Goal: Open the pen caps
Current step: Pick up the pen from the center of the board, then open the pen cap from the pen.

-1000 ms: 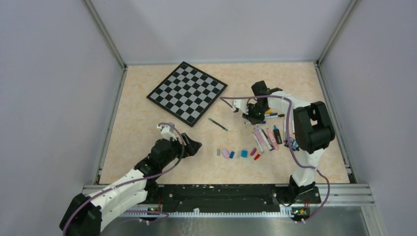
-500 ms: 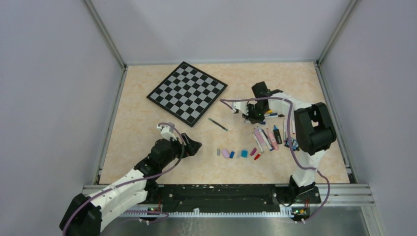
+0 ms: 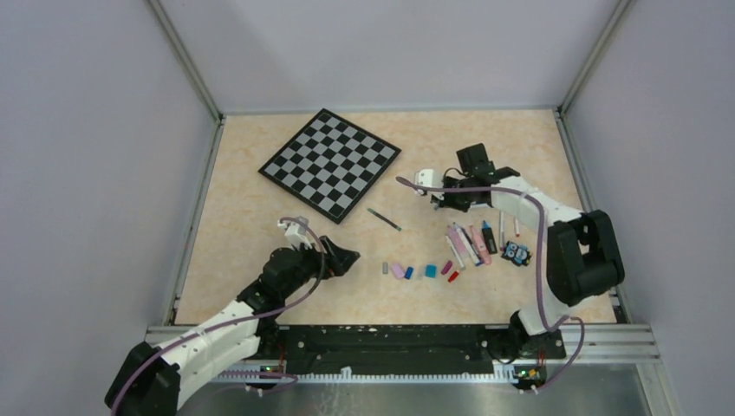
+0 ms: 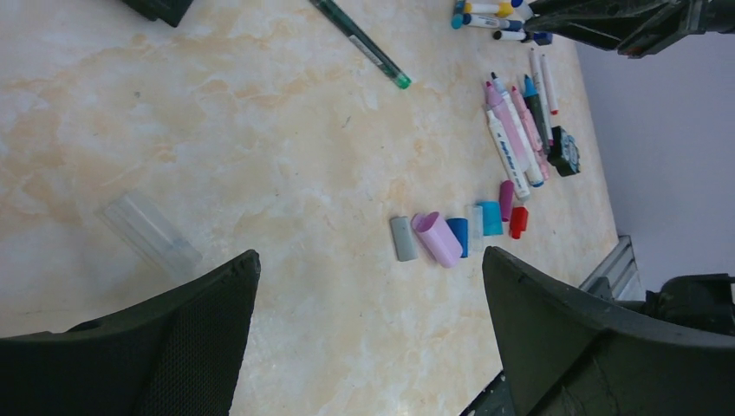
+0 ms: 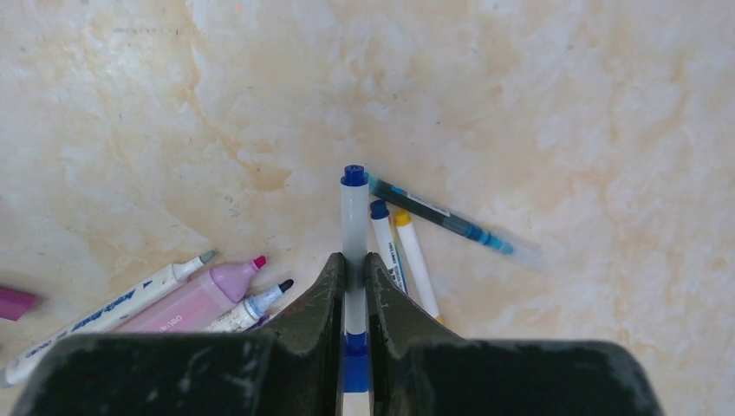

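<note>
— So, right hand (image 5: 354,264)?
— Clenched on a white pen (image 5: 353,221), blue cap (image 5: 353,176) on its far tip.
— Left hand (image 4: 371,258)?
— Released, spread wide over the bench (image 4: 217,130), near a row of loose caps (image 4: 438,240).

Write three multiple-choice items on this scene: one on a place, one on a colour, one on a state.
1. Where does the checkered board lie?
A. between the arm bases
B. on the far-left part of the table
C. under the pens

2. In the left wrist view, what colour is the cap at the left end of the row of loose caps?
A. grey
B. yellow
C. black

3. How is the right gripper?
A. open and empty
B. shut and empty
C. shut on a white pen

Key:
1 B, the top view shows it far and to the left.
2 A, the grey cap ends the row.
3 C, the right wrist view shows it pinching the barrel.
</note>
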